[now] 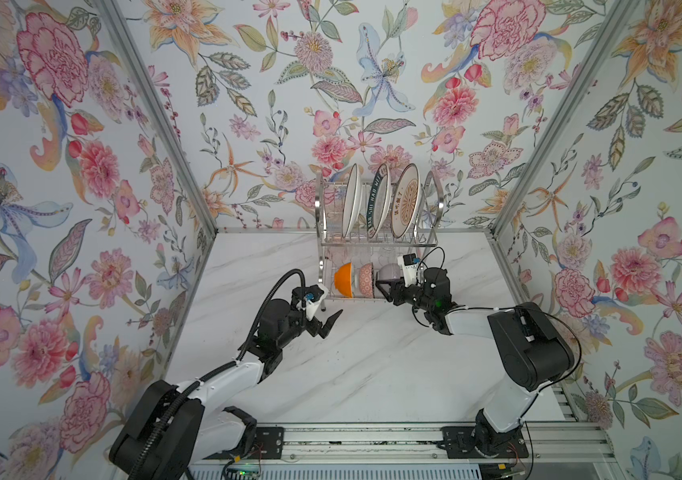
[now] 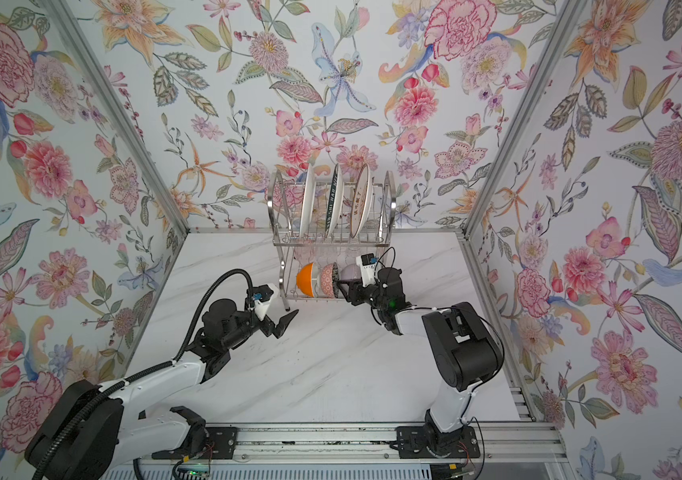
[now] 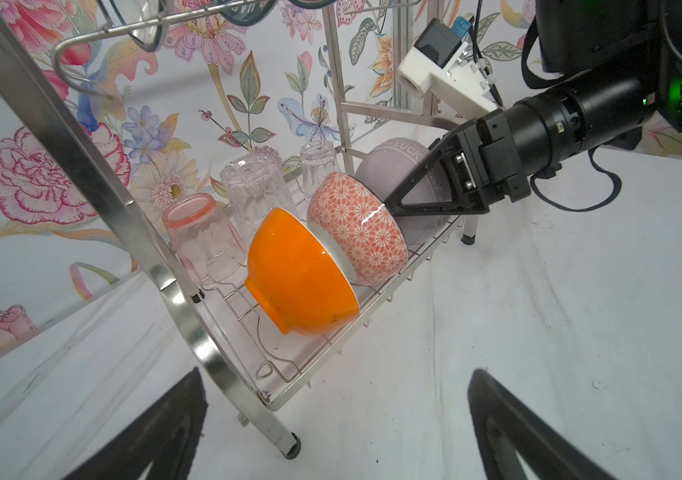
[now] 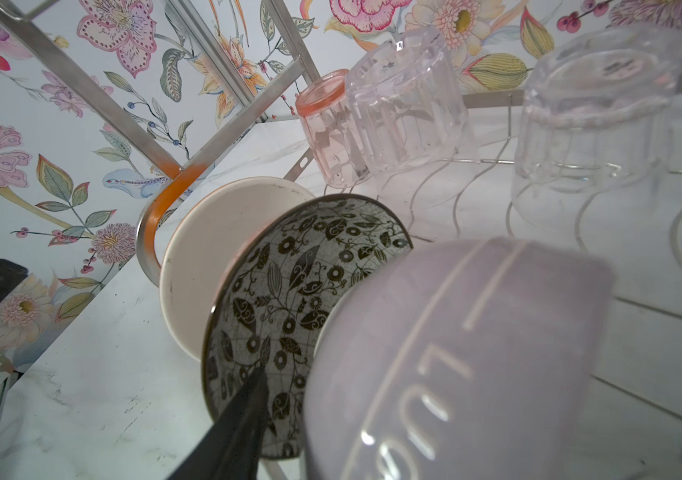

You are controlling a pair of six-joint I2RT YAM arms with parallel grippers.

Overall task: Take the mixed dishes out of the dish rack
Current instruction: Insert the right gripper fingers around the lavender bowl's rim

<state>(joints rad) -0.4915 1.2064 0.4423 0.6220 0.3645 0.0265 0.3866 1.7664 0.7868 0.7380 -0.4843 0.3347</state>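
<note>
- Nearest you, the left gripper (image 1: 331,323) hangs over the marble table (image 1: 372,374), just in front of the dish rack (image 3: 94,174); its jaws are spread wide and hold nothing.
- Further in, the right gripper (image 1: 384,289) reaches into the rack's lower tier at the grey-white bowl (image 3: 385,166), the end one of three standing on edge; one finger (image 3: 435,209) sits in the gap between it and the pink-patterned bowl (image 3: 356,224); the orange bowl (image 3: 298,274) leans beyond that.
- You are, by my reading, on the first pick; no dish lies on the table yet.
- The next move calls for a firm pinch on the bowl's wall; then draw it out towards you, clear of its patterned neighbour and the shelf overhead.
- The second finger is hidden behind the grey-white bowl in every view; the jaws are still closing, not yet clamped on it but merely straddling its wall.
- Behind the bowls, the three tumblers (image 4: 406,104) stand upside down; in both top views the wire almost swallows them.
- Farthest, on the upper tier, stand the white plate (image 1: 352,203), the green-lettered plate (image 1: 377,203) and the orange sunburst plate (image 1: 406,203); their lower edges are masked by the shelf.
</note>
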